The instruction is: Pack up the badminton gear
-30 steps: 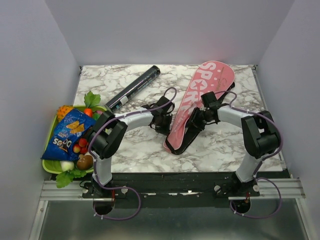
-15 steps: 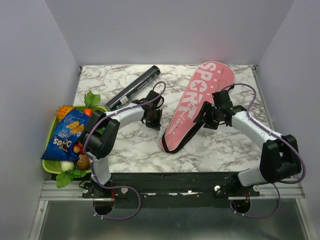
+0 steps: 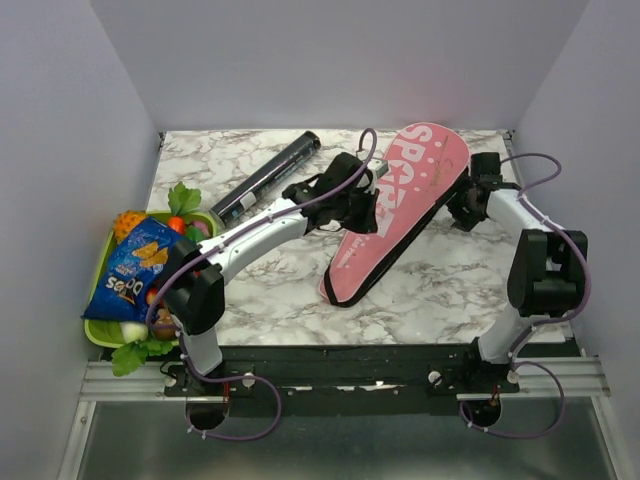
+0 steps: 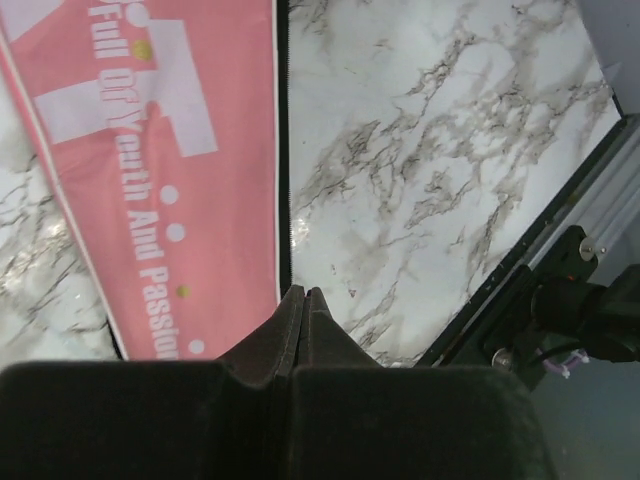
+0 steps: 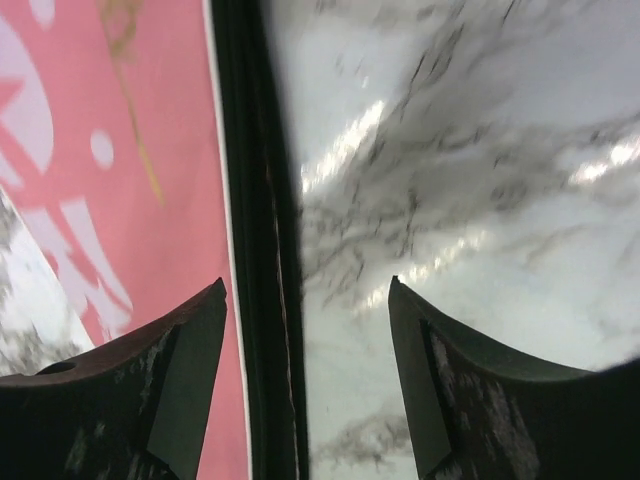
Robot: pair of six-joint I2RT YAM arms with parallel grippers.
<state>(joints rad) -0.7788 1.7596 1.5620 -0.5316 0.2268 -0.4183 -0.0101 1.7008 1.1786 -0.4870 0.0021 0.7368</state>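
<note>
Both arms have swung up along the bag [image 3: 410,212] since a second ago. My left gripper [image 4: 303,296], which was off the bag's left side, now hangs high above its left edge by the lettering. My right gripper [image 5: 306,283] has gone from the bag's middle to the right edge of its wide end, spreading as it went.

The left gripper is clenched, tips together high above the bag, well clear of the zip line. The right one is released, jaws apart astride that black edge, holding nothing.

The bag lies flat on the worktop [image 3: 270,290]. No racket shows outside it, so I judge them packed, though I cannot see inside. The tube [image 3: 266,177] lies left of the bag, well apart. I judge that zipping up and stowing the tube are left.
</note>
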